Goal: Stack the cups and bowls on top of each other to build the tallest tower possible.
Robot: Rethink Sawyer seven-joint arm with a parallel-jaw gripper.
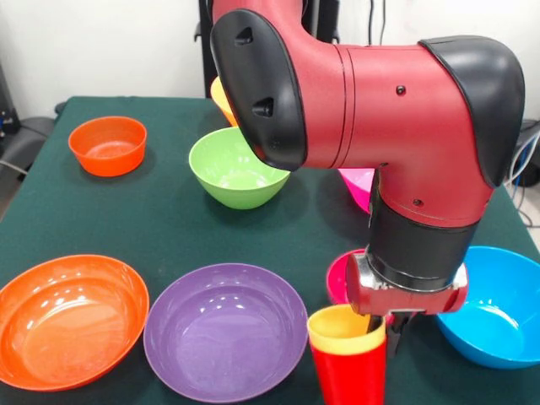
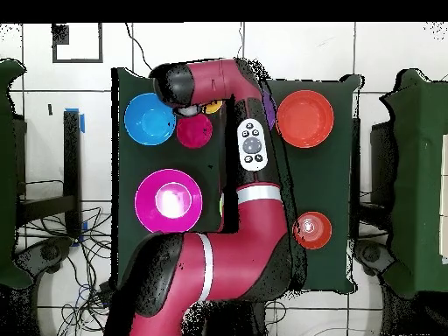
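Early in the build: yellow cup (image 1: 339, 328) nested in red cup (image 1: 351, 371) at the near edge, right of the purple bowl (image 1: 224, 327). Gripper (image 1: 396, 323) just beside the pair (fingers hidden; cannot tell whether closed or holding). Next, probably: fetching a small bowl, perhaps the crimson one (image 2: 194, 130), and centring it on top.

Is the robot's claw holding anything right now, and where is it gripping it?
Cannot be told: the claw sits by the rim of the yellow cup, nested in the red cup.
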